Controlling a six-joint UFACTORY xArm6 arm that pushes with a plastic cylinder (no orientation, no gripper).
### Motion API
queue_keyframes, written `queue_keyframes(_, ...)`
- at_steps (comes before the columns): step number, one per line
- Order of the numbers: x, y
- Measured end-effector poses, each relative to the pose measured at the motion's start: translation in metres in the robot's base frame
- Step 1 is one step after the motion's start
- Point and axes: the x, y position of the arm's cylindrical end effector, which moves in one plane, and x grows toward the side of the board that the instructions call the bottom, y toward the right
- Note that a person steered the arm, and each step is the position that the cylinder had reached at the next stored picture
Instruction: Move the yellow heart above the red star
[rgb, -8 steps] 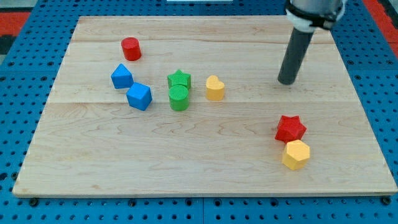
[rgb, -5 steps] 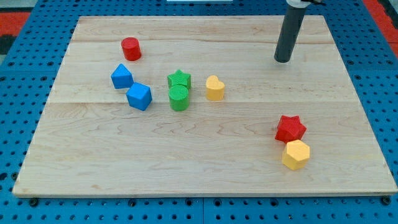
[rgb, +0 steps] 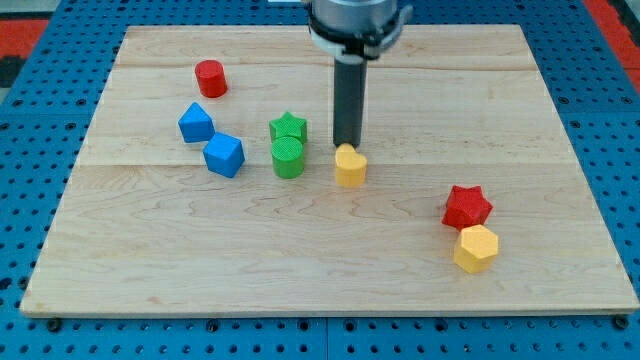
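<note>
The yellow heart lies near the board's middle. My tip stands right at the heart's top edge, touching it or nearly so. The red star lies toward the view's lower right, well to the right of and below the heart. A yellow hexagon block sits just below the red star, touching it.
A green star and a green cylinder sit just left of the heart. Two blue blocks lie further left. A red cylinder is at the upper left. The wooden board sits on a blue pegboard.
My tip has swept from the upper right to the heart's top edge. The yellow heart has shifted down and slightly right.
</note>
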Motion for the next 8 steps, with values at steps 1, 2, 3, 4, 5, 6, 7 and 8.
queue_keyframes(1,0.029,0.035)
queue_keyframes(2,-0.012,0.012)
queue_keyframes(3,0.011,-0.036)
queue_keyframes(4,0.052,-0.036)
queue_keyframes(5,0.054,0.024)
queue_keyframes(6,0.018,0.013)
queue_keyframes(7,0.005,0.028)
queue_keyframes(8,0.012,0.078)
